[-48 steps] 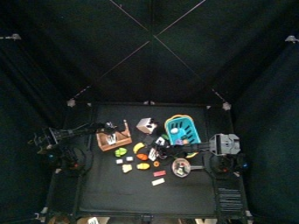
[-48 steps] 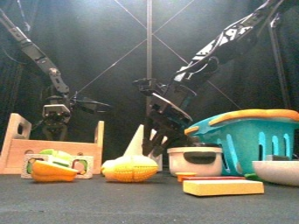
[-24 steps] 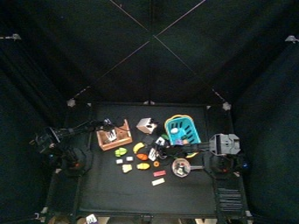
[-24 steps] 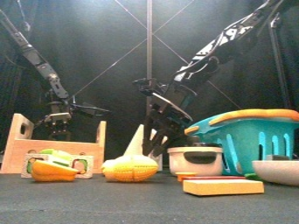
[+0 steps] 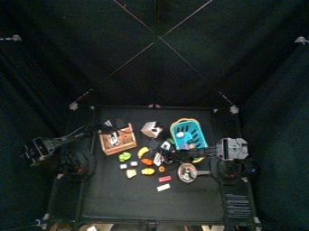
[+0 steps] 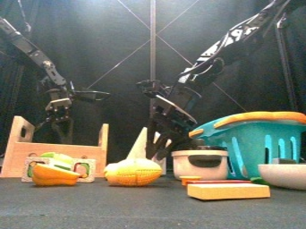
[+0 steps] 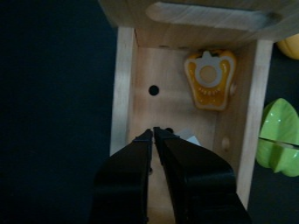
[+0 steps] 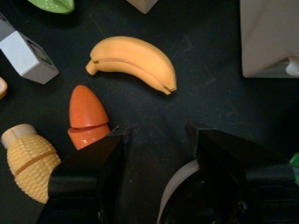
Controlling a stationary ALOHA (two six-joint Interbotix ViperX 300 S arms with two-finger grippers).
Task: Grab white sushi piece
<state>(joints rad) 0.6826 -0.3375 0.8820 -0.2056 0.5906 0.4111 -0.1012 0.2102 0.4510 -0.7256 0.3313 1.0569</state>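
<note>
My left gripper point(image 7: 156, 133) hangs over the inside of the wooden crate point(image 7: 131, 105), its jaws shut. A small pale bit point(image 7: 187, 138) lies on the crate floor right by the tips; I cannot tell whether it is the white sushi piece or whether anything is held. A yellow toy point(image 7: 208, 74) lies in the crate too. In the front view the left gripper point(image 6: 55, 106) is above the crate point(image 6: 24, 143). My right gripper point(image 8: 158, 162) is open and empty above the table, near a banana point(image 8: 135, 59), a carrot point(image 8: 84, 112) and a white-grey block point(image 8: 26, 54).
A blue basket point(image 5: 187, 133) stands right of the middle. A corn cob point(image 8: 30, 157), a green piece point(image 7: 281, 131) and several other toy foods lie between the crate point(image 5: 117, 142) and the basket. A lidded pot point(image 6: 198, 163) and a flat orange slab point(image 6: 227, 190) are at the front.
My left gripper has risen from low in the crate to above its rim. The right arm has not moved.
</note>
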